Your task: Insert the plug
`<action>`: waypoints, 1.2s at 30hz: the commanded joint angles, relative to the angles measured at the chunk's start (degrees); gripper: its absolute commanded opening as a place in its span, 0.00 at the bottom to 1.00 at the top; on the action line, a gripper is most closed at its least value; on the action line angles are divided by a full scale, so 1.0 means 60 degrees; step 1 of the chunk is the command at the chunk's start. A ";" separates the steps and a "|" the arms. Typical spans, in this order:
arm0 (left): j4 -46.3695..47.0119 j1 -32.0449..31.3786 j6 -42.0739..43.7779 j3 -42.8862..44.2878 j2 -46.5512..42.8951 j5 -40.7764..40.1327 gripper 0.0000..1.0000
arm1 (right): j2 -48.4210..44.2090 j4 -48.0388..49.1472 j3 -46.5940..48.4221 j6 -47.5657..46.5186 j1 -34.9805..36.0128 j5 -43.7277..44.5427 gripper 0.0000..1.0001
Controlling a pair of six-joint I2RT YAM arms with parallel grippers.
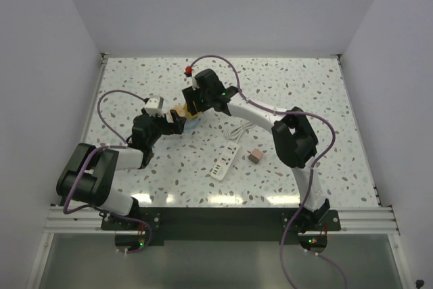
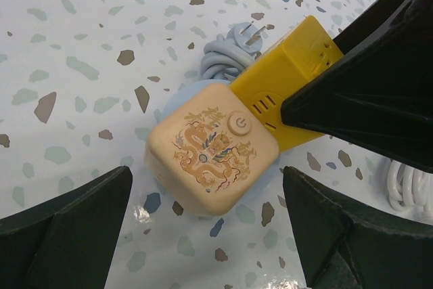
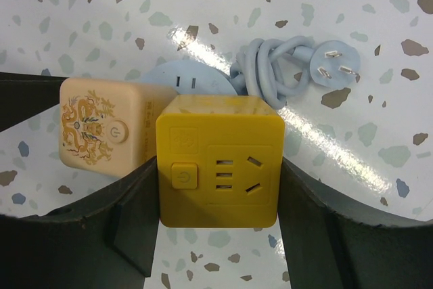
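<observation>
White walls close in a speckled counter (image 1: 304,93). The left tool (image 2: 206,187) gapes wide, one finger on each side of the peach cube (image 2: 213,150) and neither touching it. The right tool (image 3: 216,191) grips the yellow cube (image 3: 220,160), which sits against the peach one. One white power strip (image 1: 226,162) lies nearer the arm bases. One pale blue cord (image 3: 270,72) coils behind the two cubes. The single pink plug (image 1: 256,156) rests just right of the strip, well apart from both tools, with open surface running to the counter's right edge.

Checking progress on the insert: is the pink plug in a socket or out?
Out. The plug lies on the table beside the white power strip, apart from it, not seated in any socket.
</observation>
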 commanded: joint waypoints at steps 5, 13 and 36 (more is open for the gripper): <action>0.0297 0.0081 0.0158 0.0193 0.0011 0.0099 0.99 | 0.0091 0.0266 0.0138 0.0143 -0.0015 0.0259 0.00; 0.0312 0.0081 0.0172 0.0208 -0.0003 0.0099 0.99 | 0.0574 0.0017 0.0504 0.0099 -0.0015 0.0391 0.00; -0.0082 0.0081 0.0304 0.0735 0.0480 -0.0369 0.95 | 0.2552 -0.1872 0.3623 -0.0370 0.0000 0.0508 0.00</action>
